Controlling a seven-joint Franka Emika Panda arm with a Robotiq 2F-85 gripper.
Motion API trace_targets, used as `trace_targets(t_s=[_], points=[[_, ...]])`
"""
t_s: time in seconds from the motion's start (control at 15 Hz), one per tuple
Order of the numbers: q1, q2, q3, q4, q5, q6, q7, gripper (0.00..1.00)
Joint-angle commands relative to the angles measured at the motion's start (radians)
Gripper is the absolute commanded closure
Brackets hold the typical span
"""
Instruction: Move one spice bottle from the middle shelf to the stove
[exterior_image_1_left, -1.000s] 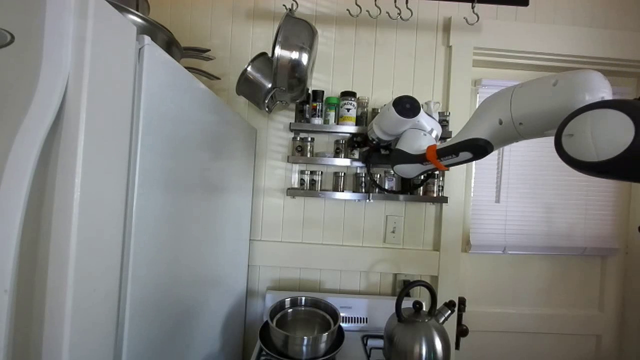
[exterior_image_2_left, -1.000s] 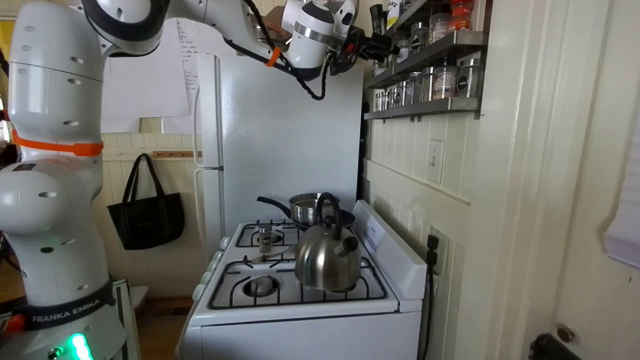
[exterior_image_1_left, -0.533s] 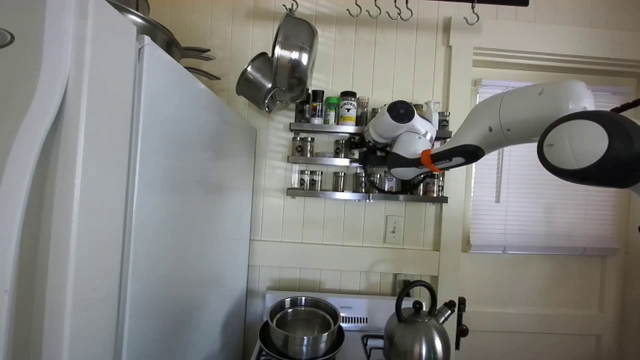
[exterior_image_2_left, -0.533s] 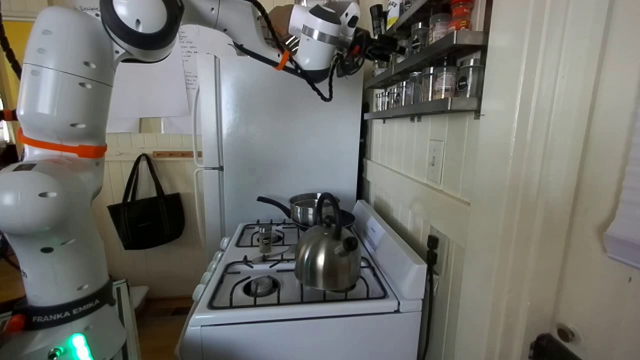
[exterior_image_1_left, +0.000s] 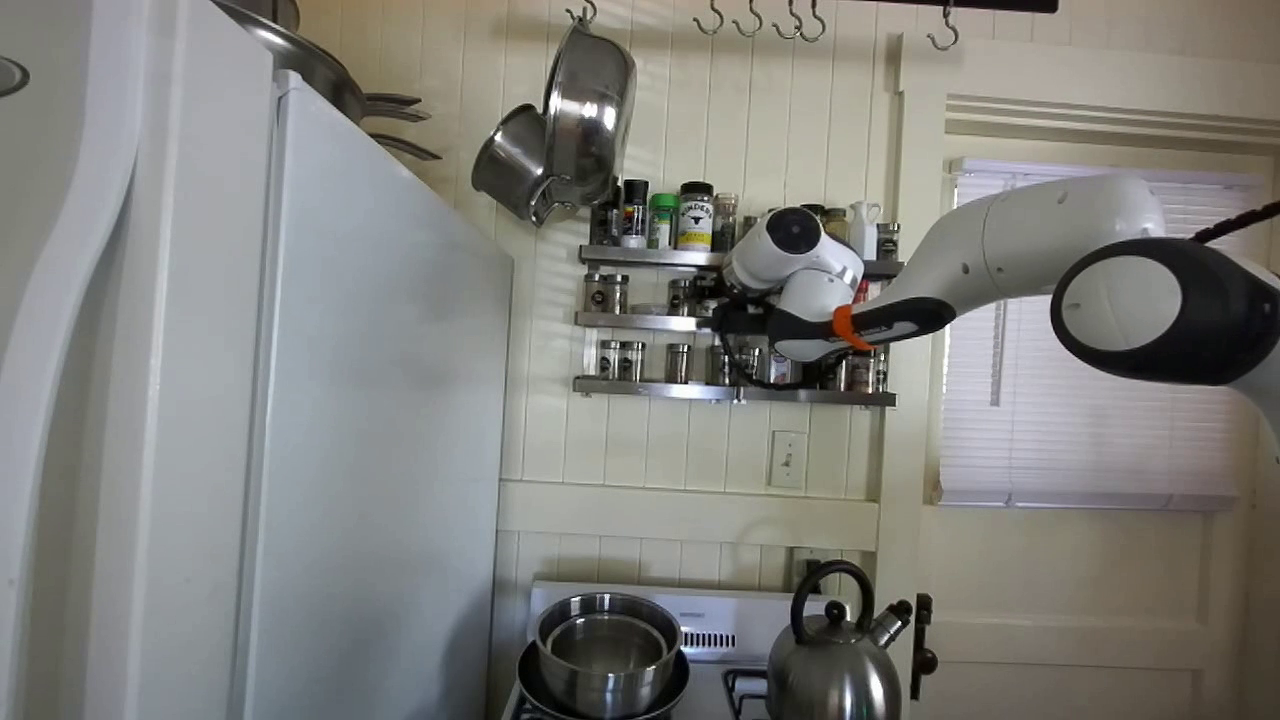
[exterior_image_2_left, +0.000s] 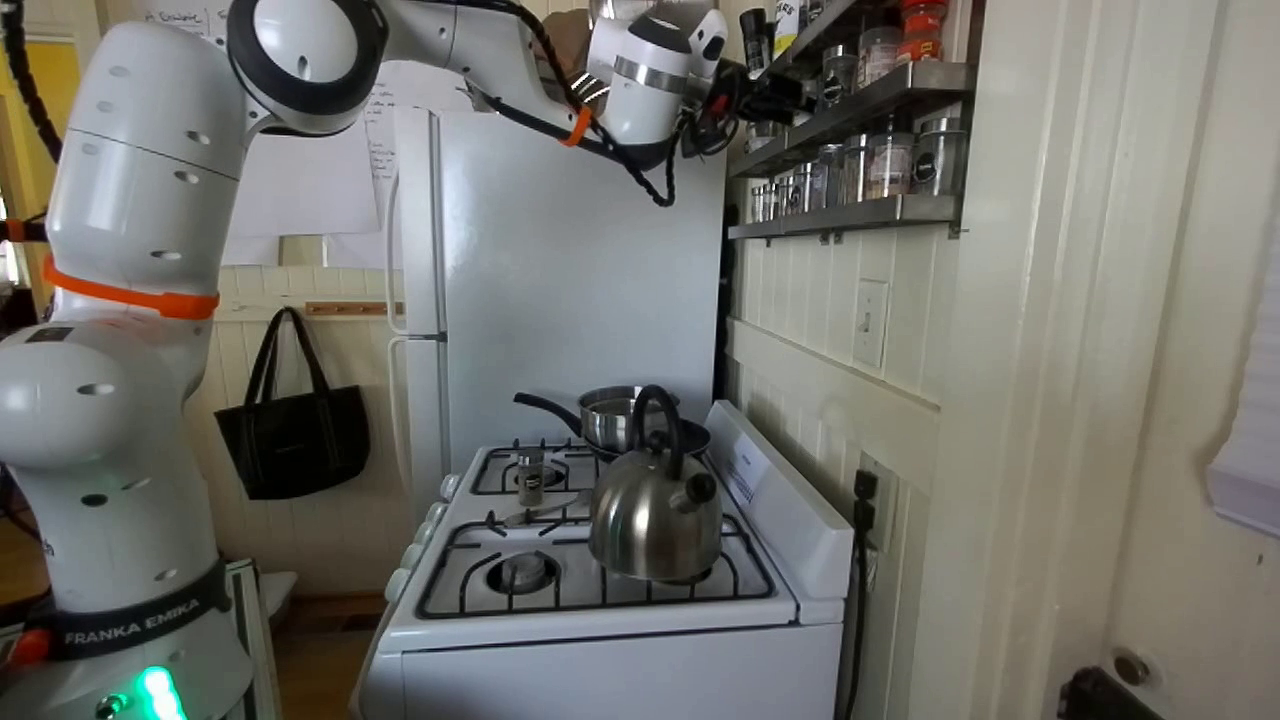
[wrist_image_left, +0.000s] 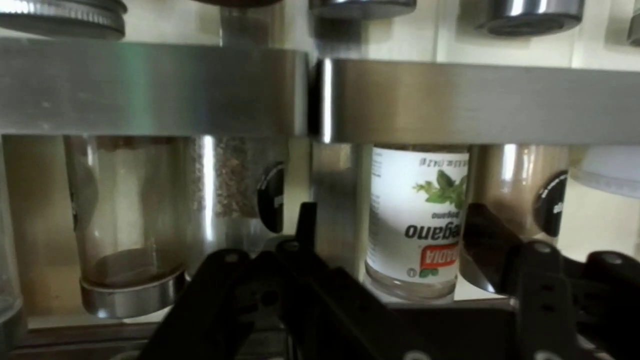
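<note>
The wrist picture stands upside down. In it, a spice bottle (wrist_image_left: 417, 220) with a white oregano label sits behind the rail of the middle shelf (wrist_image_left: 475, 102). My gripper (wrist_image_left: 394, 212) is open around it, one finger on each side. A gap shows between the bottle and the left finger (wrist_image_left: 306, 222); the right finger (wrist_image_left: 485, 225) lies close along the bottle's edge, and contact there cannot be told. Both exterior views have the gripper (exterior_image_2_left: 795, 98) at the middle shelf (exterior_image_1_left: 640, 321), its fingertips too dark to make out. Below stands the white stove (exterior_image_2_left: 600, 625).
A kettle (exterior_image_2_left: 655, 515), a pot (exterior_image_2_left: 610, 415) and a small spice jar (exterior_image_2_left: 530, 478) stand on the stove. Jars flank the oregano, one brown (wrist_image_left: 520, 190), one clear (wrist_image_left: 127, 225). The top shelf (exterior_image_1_left: 650, 257) and bottom shelf (exterior_image_1_left: 650, 387) run close above and below.
My arm has reached further toward the shelf and sunk a little. The gripper has shifted slightly left in an exterior view. Things on the stove have not moved.
</note>
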Motion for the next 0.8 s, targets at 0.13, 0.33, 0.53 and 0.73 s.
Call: trace_targets(t_s=[0.13,0.33,0.53,0.73], points=[[0.008,0.046,-0.012,0.054,-0.039,0.036,0.05,0.24],[0.009,0.06,-0.017,0.073,-0.05,0.06,0.074,0.26],[0.012,0.074,-0.028,0.094,-0.081,0.074,0.098,0.29],[0.011,0.085,-0.035,0.109,-0.106,0.086,0.127,0.26]])
